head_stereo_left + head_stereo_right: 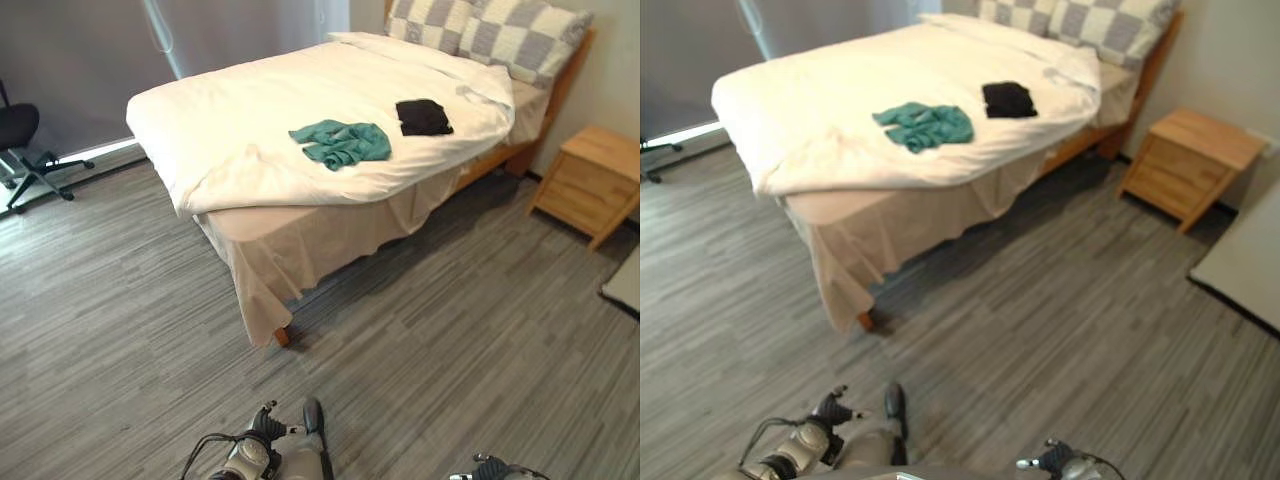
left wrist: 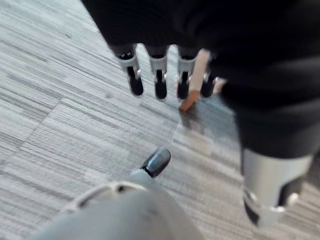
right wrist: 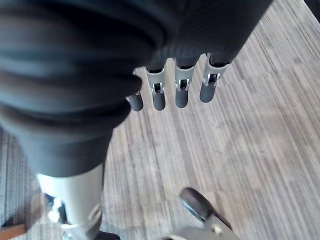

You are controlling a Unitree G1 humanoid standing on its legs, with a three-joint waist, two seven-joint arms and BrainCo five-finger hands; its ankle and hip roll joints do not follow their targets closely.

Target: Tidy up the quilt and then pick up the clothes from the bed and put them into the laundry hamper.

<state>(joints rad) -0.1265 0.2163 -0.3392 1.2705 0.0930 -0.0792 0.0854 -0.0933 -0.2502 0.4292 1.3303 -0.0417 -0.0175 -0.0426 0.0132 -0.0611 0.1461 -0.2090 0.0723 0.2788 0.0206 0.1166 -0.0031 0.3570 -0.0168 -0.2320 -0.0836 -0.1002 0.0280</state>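
- White quilt [image 1: 300, 110] covers the bed [image 1: 300, 235] — green garment [image 1: 343, 143] and black garment [image 1: 423, 117] lie on it.
- Our left hand [image 2: 160, 75] and right hand [image 3: 175, 90] hang relaxed over the floor [image 1: 450, 340] — holding nothing.

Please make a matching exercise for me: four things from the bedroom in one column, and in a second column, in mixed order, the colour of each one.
Things:
1. crumpled garment
2. folded garment
3. quilt
4. nightstand

Colours:
A. light wood
B. teal
C. white
D. black

Pairs: 1-B, 2-D, 3-C, 4-A
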